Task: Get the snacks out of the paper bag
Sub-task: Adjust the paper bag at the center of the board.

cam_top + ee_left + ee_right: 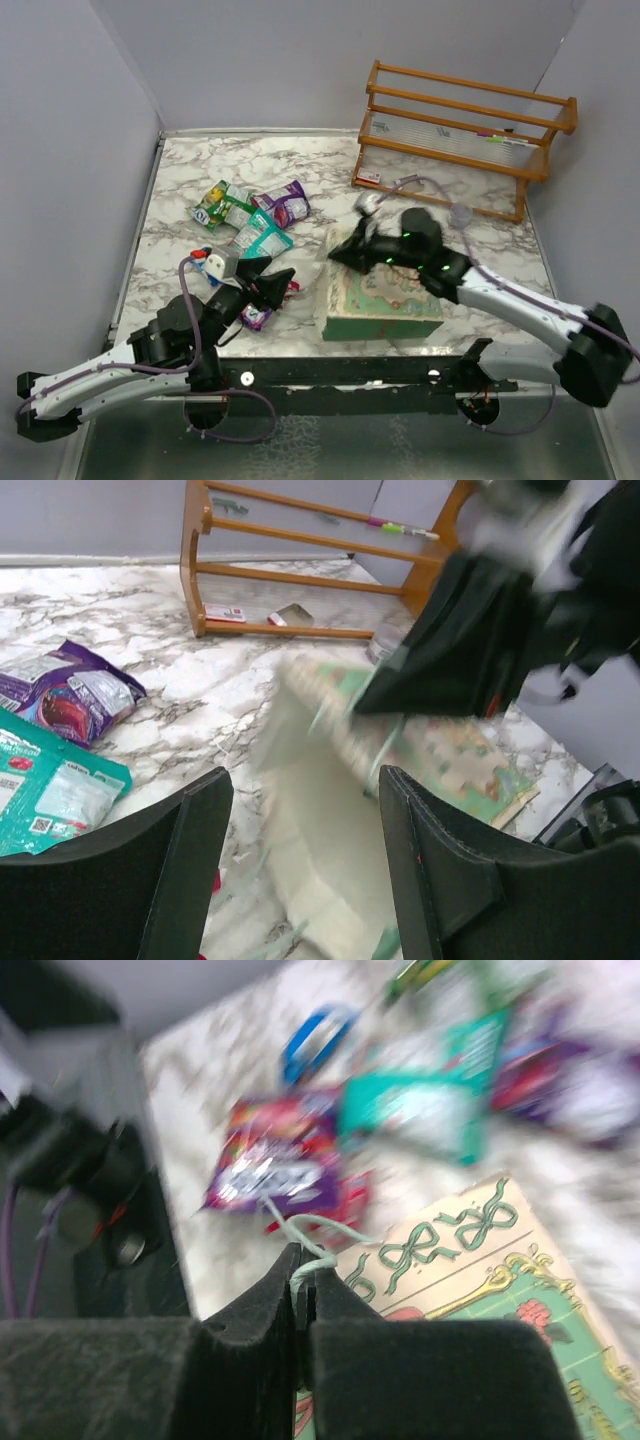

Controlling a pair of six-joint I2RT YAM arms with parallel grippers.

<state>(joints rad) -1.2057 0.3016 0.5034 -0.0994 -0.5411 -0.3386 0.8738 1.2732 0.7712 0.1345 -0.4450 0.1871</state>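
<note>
Grey walls close in a marbled desk (180, 190), with a wooden rack (455, 135) at its far right corner. From above, the paper bag (385, 298) lies on its side near the front middle, printed face up, and the snacks (262, 212) are scattered on the desk to its left. The left arm stretches in from the near left corner, its left gripper (275, 283) high above a purple packet (256, 318). The right arm bends in from the near right corner and reaches across the bag, its right gripper (346, 252) at the bag's far left corner. The left wrist view shows that gripper's fingers (190, 830) spread apart with nothing between them, facing the bag's blurred white mouth. A teal packet (50, 790) lies to the left. In the blurred right wrist view the fingers (260, 1340) are pinched tight on the bag's thin cord handle (300, 1228).
</note>
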